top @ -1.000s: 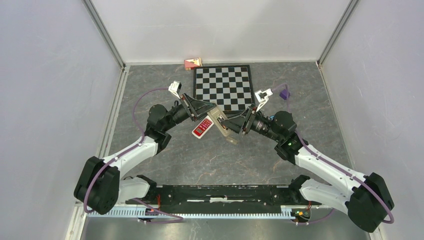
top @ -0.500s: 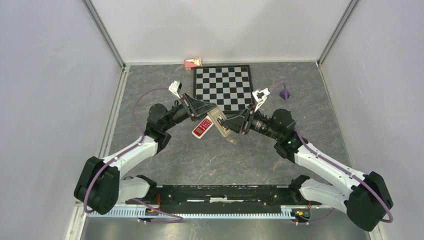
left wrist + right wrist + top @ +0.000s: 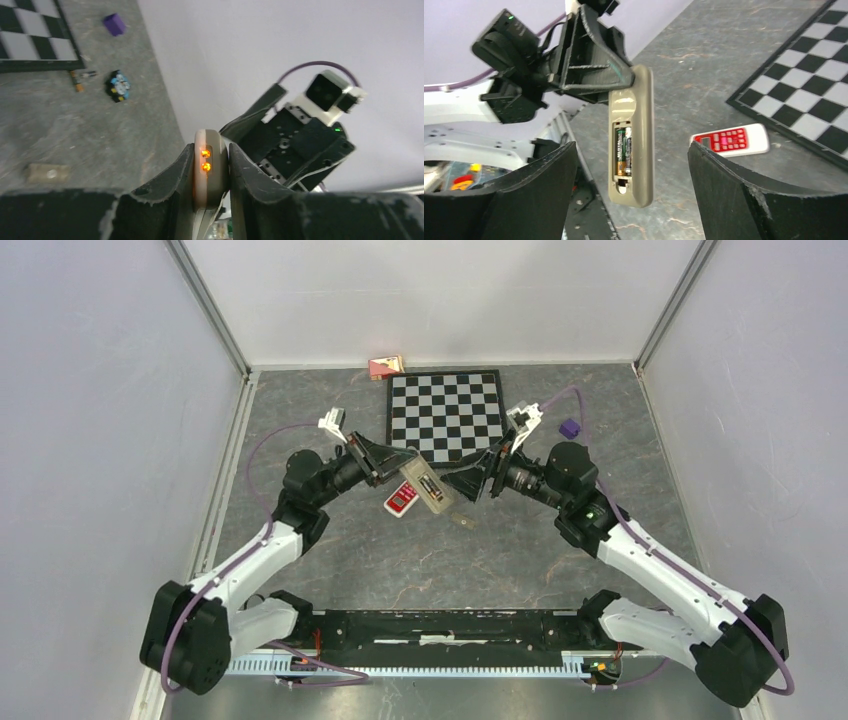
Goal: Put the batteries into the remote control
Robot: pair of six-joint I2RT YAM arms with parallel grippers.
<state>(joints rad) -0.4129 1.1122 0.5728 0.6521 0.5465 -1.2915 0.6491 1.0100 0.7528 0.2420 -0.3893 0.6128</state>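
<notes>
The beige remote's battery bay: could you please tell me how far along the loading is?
Done: two batteries lie side by side in the open bay of the beige remote. In hand: the left fingers clamp the remote aloft, while the right fingers stand open and empty facing it. Left: the bay has no cover; a small beige piece on the table may be it.
</notes>
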